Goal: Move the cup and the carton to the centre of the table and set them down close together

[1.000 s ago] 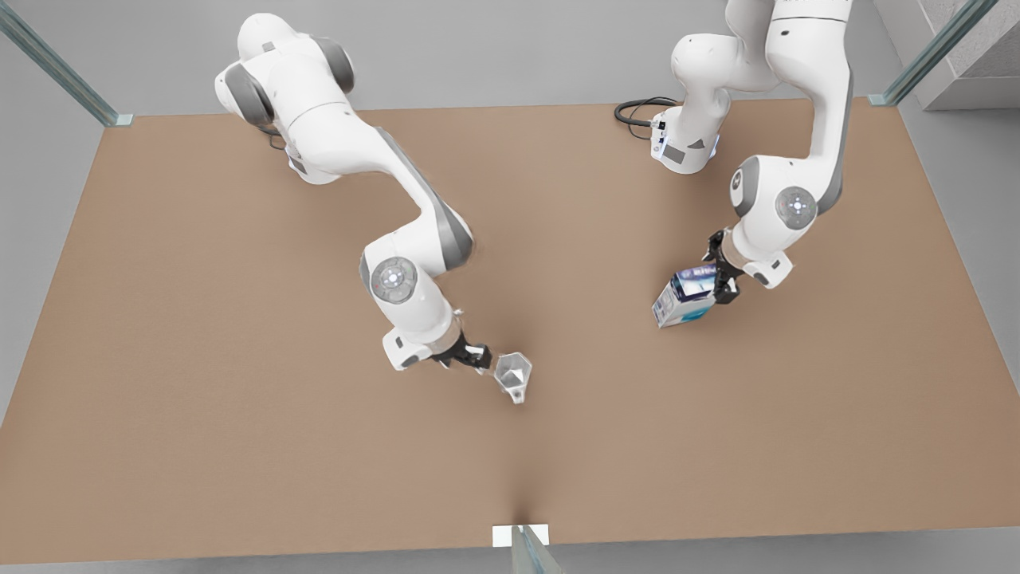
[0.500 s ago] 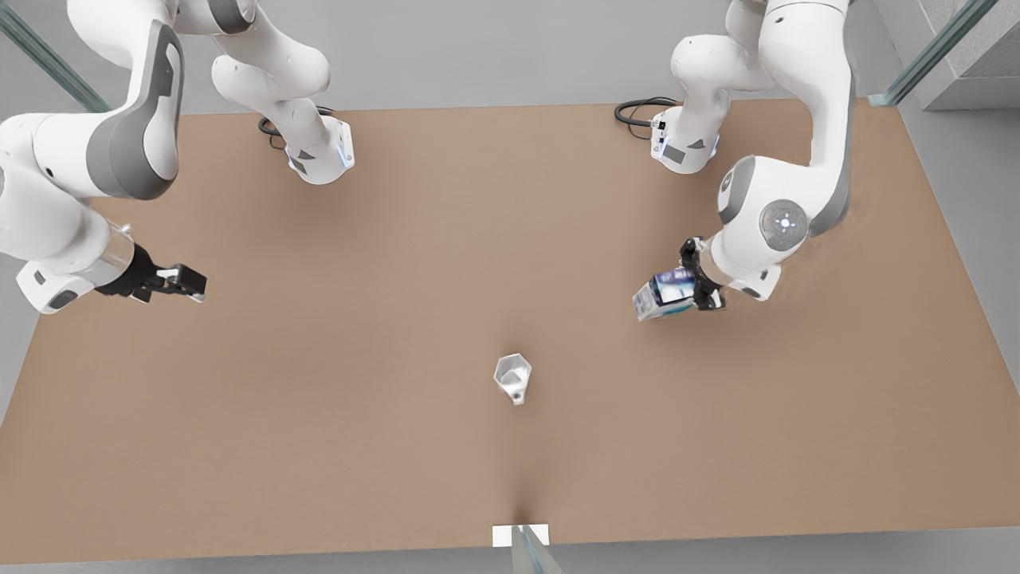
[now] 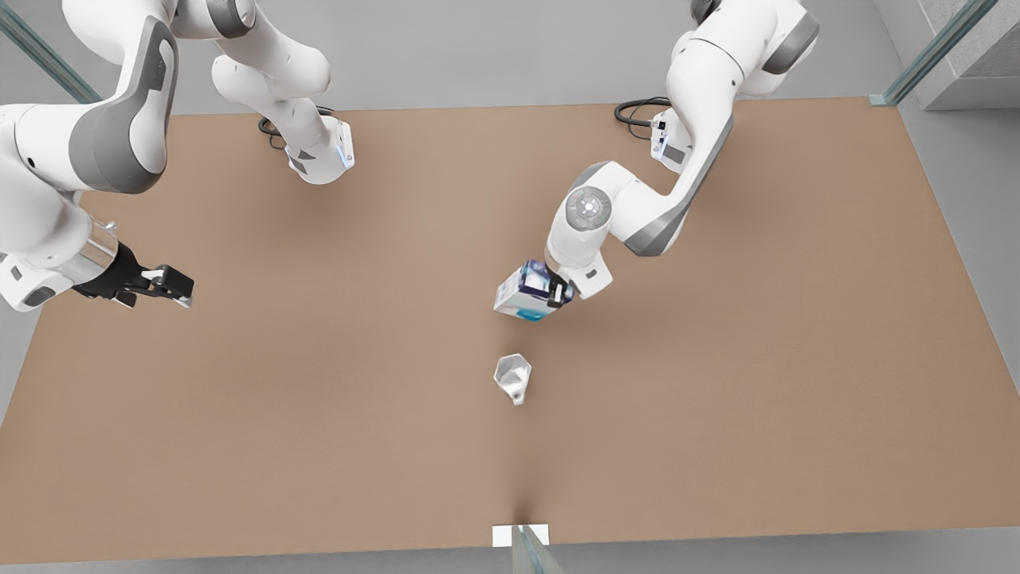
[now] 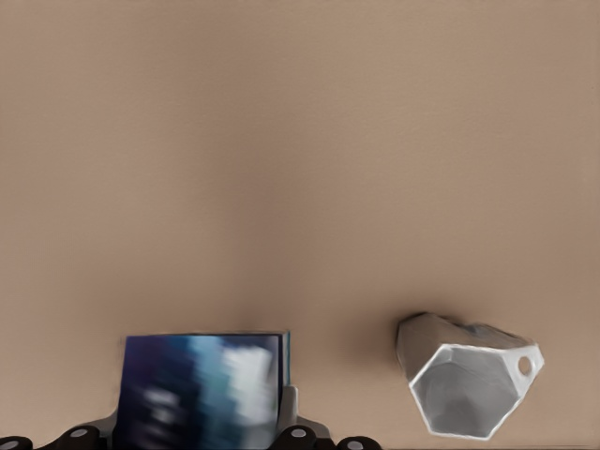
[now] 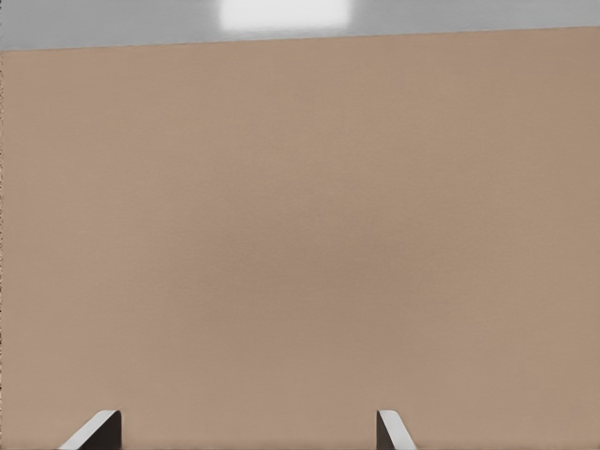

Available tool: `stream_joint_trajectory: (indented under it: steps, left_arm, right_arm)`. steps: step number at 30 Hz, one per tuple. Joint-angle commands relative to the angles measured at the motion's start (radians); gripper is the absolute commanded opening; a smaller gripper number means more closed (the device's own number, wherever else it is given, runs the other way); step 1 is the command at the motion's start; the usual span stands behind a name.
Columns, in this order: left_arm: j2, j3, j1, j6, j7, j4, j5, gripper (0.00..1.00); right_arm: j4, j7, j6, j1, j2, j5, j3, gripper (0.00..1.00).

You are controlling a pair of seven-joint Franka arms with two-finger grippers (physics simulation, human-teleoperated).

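The pale faceted cup point(image 3: 512, 376) point(image 4: 464, 384) stands alone on the brown table point(image 3: 319, 446) near its middle, with nothing gripping it. Just behind it the white, teal and dark blue carton point(image 3: 522, 295) point(image 4: 202, 389) hangs tilted above the tabletop, with my left gripper point(image 3: 558, 293) shut on it. A short gap separates carton and cup. My right gripper point(image 3: 179, 288) waits near the table edge at the front view's left. It is open, and its fingers point(image 5: 103, 429) stand wide apart over bare tabletop.
Both arm bases point(image 3: 319, 159) point(image 3: 673, 143) stand at the table's far edge, with a black cable point(image 3: 637, 108) beside the one on the front view's right. A small white tab point(image 3: 522, 535) marks the near edge. Glass posts stand at the far corners.
A second ago my right gripper was at the cup; it has pulled away to the front view's left. My left gripper has carried the carton from the front view's right to just behind the cup.
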State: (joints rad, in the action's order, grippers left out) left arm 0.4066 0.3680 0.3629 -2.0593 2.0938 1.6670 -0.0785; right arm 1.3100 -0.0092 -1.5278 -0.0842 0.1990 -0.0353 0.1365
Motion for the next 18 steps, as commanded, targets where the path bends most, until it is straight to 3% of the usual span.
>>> stream_joint_trajectory:
  steps: [1,9,13,18]
  left_arm:
    - [0.000,0.000,0.001,-0.002,0.000,0.000,-0.018,0.71]
    - [0.023,-0.003,0.001,-0.114,0.000,0.053,-0.020,0.72]
    - [0.043,-0.008,0.001,-0.125,0.000,0.051,-0.032,0.80]
    - [0.043,-0.008,0.001,-0.121,0.008,0.051,-0.032,1.00]
  right_arm:
    - [0.000,0.000,0.000,0.000,0.000,0.000,0.000,1.00]
    - [-0.002,0.000,-0.002,-0.003,0.014,0.002,-0.001,1.00]
    - [-0.009,0.002,-0.002,-0.005,0.013,0.002,-0.003,1.00]
    - [-0.014,0.002,-0.002,-0.003,0.014,0.000,-0.003,1.00]
